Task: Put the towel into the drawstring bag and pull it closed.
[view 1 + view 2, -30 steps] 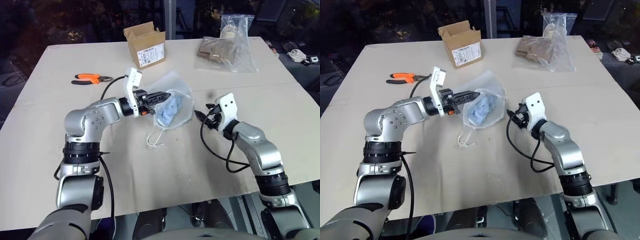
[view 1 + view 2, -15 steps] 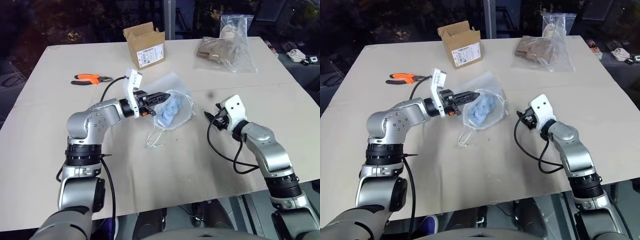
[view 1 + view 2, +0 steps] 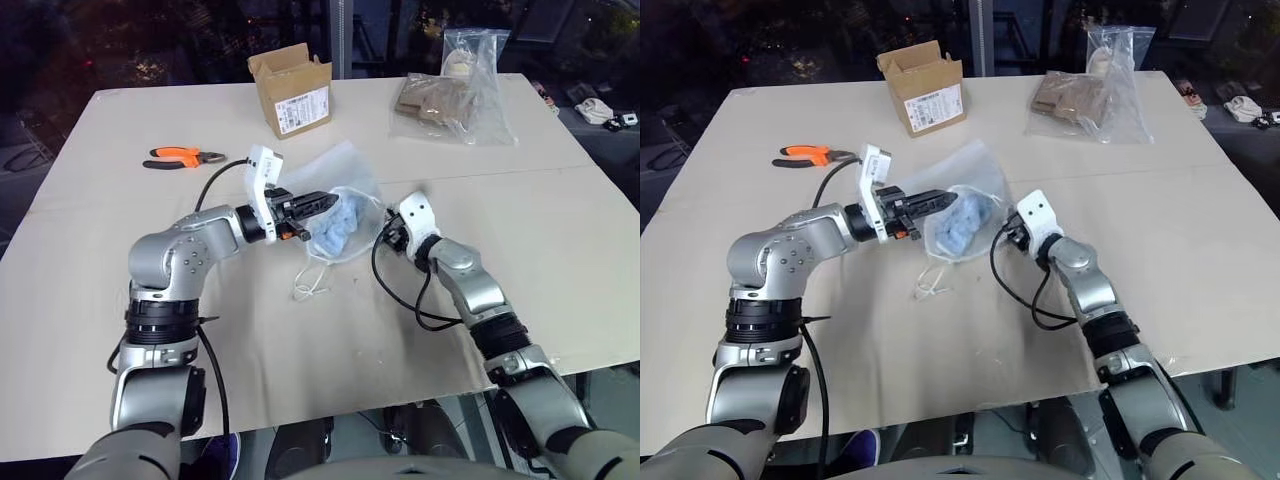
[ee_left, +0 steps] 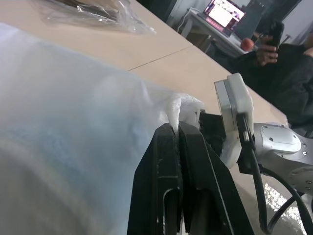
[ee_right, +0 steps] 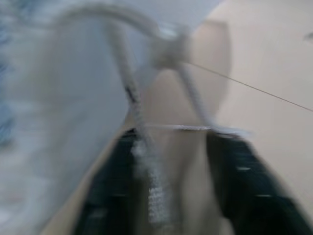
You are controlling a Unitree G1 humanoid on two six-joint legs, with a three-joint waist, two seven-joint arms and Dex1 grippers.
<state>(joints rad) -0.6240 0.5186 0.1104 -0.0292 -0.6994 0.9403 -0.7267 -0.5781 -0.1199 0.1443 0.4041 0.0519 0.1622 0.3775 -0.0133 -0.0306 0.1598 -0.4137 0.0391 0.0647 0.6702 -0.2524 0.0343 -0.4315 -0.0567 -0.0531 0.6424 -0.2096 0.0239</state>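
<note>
Pinching the rim of the drawstring bag [image 3: 345,205], the left gripper [image 3: 318,203] has its two black fingers pressed together on the thin white fabric, and it holds the mouth lifted off the desk [image 3: 120,140] near the middle. The light blue towel [image 3: 340,222] sits inside the bag, seen through the fabric. A loop of the bag's white cord [image 3: 308,281] trails onto the desk toward the near edge. The right gripper [image 3: 388,236] is just beside the bag's right side; in the right wrist view its fingers [image 5: 234,181] stand apart with a strand of cord running between them, not clamped on it. An open cardboard box [image 3: 290,90] stands near the far edge, orange-handled pliers [image 3: 182,157] lie toward the far left corner, and clear plastic bags of tan items [image 3: 450,95] rest toward the far right corner.
</note>
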